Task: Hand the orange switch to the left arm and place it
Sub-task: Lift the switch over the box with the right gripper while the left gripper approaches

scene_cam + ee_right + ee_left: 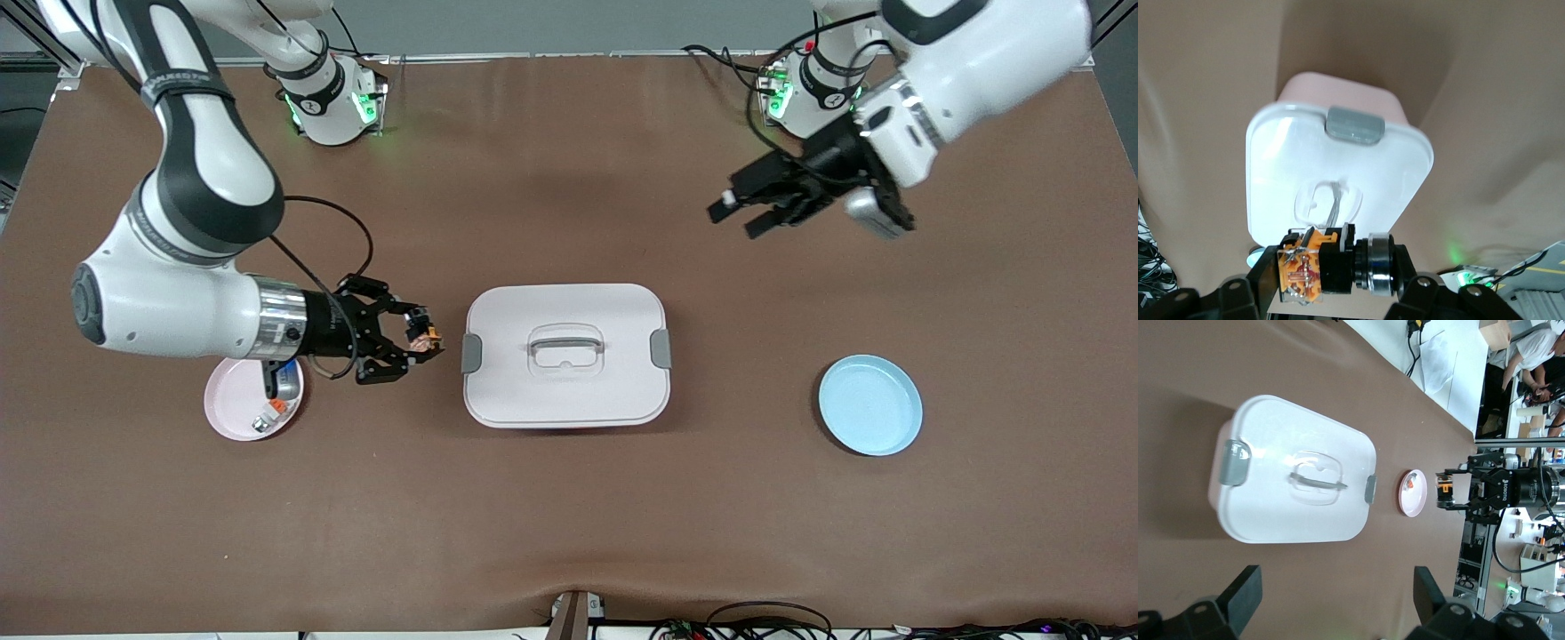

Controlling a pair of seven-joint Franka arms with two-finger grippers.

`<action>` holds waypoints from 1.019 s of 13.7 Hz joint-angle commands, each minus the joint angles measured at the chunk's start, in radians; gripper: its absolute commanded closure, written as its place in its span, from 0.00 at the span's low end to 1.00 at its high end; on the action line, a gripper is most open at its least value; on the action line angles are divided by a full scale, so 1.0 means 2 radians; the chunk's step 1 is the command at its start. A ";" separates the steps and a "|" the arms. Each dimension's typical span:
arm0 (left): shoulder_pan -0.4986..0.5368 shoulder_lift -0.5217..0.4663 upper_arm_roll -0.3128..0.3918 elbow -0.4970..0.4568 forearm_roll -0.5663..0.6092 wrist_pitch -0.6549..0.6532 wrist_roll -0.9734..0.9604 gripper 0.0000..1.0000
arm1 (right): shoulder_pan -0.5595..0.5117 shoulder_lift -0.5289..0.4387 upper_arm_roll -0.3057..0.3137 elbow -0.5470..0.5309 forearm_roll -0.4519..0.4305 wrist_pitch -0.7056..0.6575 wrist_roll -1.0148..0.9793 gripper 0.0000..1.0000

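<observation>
Handover is the step we judge to be in hand. Our right claw (418, 342) grips the orange switch (425, 336) in the air, just beside the box (565, 356) at the right arm's end of the worktop (569, 516), next to the pink plate (233, 413). Our left claw (751, 209) hangs wide and empty over bare worktop, toward the left arm's end. To do this well we should lift the switch clear above the box lid and carry it over, not across the grey handle (565, 340). We should bring the left claw in level and keep the right grip firm until the left has closed. The blue plate (869, 404) looks like the likely destination.
</observation>
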 commanded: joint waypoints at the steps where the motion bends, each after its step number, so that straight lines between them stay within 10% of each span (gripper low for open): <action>1: 0.006 -0.017 -0.042 -0.012 -0.026 0.038 -0.035 0.00 | 0.029 0.001 -0.003 0.013 0.007 0.015 0.043 1.00; 14: 0.000 0.084 -0.164 0.033 -0.055 0.171 -0.060 0.00 | 0.116 0.001 -0.005 0.054 0.000 0.022 0.146 1.00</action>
